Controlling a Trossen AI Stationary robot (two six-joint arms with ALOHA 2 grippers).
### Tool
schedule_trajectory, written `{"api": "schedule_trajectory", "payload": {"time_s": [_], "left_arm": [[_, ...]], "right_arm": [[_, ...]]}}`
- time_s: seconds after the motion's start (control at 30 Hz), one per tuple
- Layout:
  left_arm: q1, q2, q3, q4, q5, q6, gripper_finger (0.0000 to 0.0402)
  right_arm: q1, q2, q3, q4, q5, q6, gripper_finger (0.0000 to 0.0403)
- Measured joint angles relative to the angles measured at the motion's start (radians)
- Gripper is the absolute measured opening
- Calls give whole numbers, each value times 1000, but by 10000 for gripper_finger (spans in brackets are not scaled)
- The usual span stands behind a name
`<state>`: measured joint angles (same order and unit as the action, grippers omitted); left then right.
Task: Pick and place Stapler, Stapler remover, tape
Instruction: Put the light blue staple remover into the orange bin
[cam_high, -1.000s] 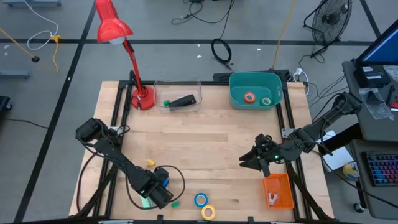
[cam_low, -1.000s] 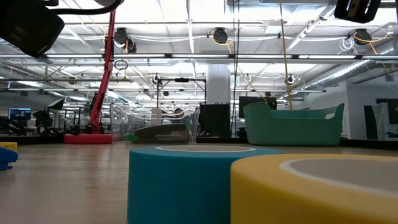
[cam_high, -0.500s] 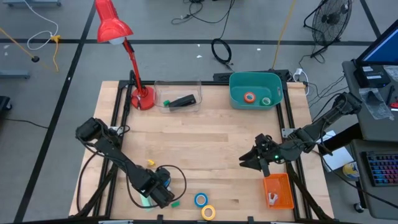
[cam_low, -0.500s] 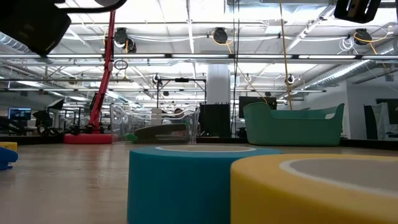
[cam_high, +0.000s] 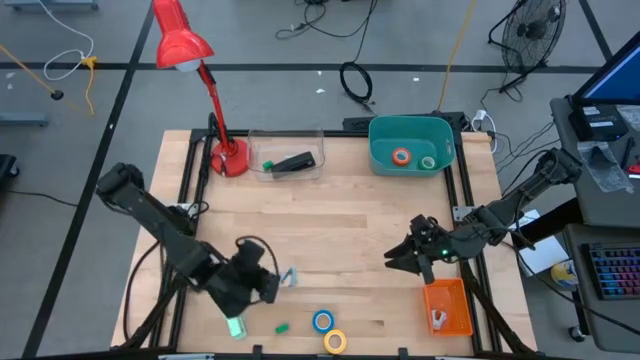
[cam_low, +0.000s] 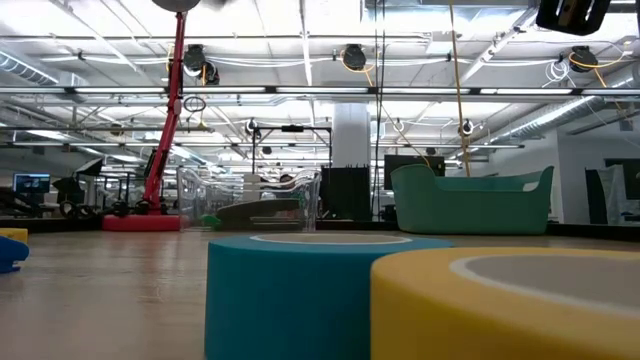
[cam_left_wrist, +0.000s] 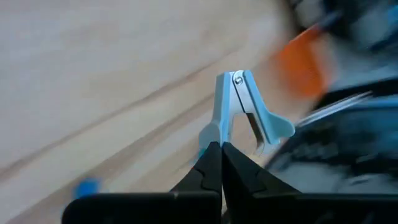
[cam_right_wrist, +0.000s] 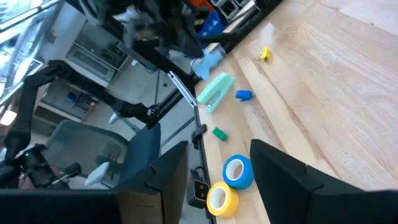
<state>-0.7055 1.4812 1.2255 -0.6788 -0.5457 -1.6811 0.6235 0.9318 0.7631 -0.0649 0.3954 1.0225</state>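
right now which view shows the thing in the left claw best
The left wrist view: the pale blue staple remover fills mid-frame, pinched in the shut left claw. The high view shows it only as a small pale speck; the right wrist view shows a blurred blue shape; the low view misses it.

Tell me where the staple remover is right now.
The light blue staple remover is pinched in the left gripper, lifted above the table's front left, near the blue tape roll.

A red desk lamp (cam_high: 228, 158) is standing at the table's far edge, well beyond the left claw (cam_high: 278, 281). A small green block (cam_high: 282, 326) is lying near that claw. An orange tray (cam_high: 455, 300) is sitting just beside the right claw (cam_high: 392, 260), and a teal bin (cam_high: 378, 150) is resting well beyond it.
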Motion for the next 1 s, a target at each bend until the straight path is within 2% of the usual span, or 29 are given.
{"api": "schedule_trajectory", "payload": {"time_s": [0.1,0.33,0.5,0.63,0.8,1.0], "left_arm": [[9,-40,0,132,-91,105,0],[74,-39,0,544,-111,413,0],[166,13,1,822,-104,572,0],[241,63,1,979,-25,618,0],[319,135,1,1150,122,628,0],[356,183,0,1249,186,624,0]], "right_arm": [[0,0,-1,78,0,-40,169],[0,0,-1,411,-3,-201,169],[0,0,-1,538,-6,-273,169],[0,0,-1,554,-6,-294,169],[0,0,-1,554,-6,-304,169],[0,0,-1,549,-6,-301,169]]}}
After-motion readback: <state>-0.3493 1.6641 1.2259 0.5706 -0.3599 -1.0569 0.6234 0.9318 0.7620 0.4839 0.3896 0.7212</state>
